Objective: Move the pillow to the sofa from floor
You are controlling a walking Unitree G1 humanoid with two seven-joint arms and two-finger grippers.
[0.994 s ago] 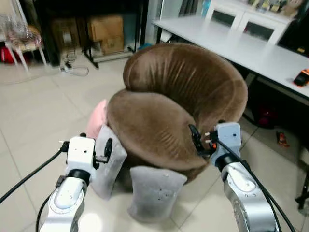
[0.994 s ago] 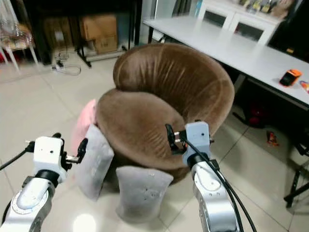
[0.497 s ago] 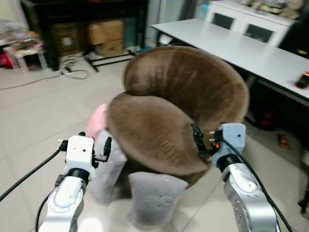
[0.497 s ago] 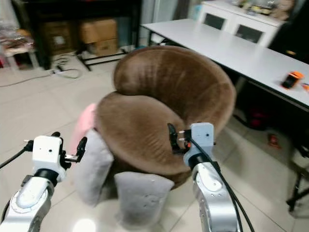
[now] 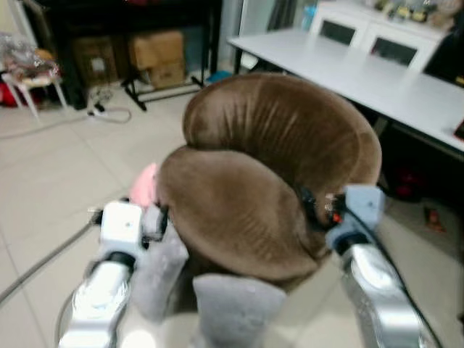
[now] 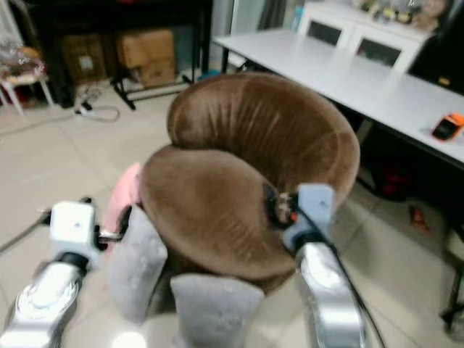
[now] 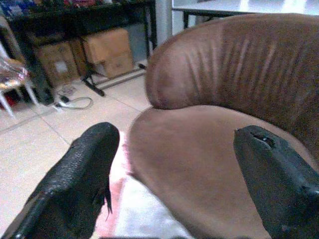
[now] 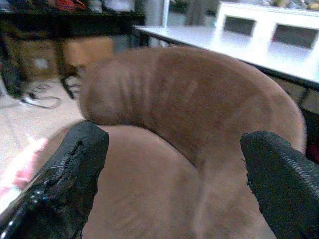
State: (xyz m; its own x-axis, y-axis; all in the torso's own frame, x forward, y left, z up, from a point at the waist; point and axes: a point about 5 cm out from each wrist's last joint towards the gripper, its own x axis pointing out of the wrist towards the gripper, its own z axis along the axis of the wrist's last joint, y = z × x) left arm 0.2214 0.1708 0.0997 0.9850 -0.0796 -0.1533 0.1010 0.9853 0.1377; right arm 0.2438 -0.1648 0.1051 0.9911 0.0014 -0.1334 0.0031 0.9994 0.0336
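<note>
Since a second ago: your whole view has slid slightly closer to the chair and blurred, so the camera moved, not the things; both arms have shifted a little at the same raised height, and no pillow has been touched.
Pillows: two grey fabric pillows lean on the floor against the chair's front, the left grey pillow (image 5: pixel 161 270) and the front grey pillow (image 5: pixel 235 313); a pink soft cushion (image 5: pixel 146 184) is wedged behind, at the chair's left side.
Sofa: the brown velvety round chair (image 5: pixel 275 145) has its seat free.
Left gripper (image 7: pixel 174 164): fingers spread wide, holding nothing, just above the left grey pillow.
Right gripper (image 8: pixel 169 164): fingers wide apart, empty, over the seat's right edge.
Room: tiled floor (image 5: pixel 65 167) lies to your left; the long white table (image 5: pixel 377 80) crowds your right.
</note>
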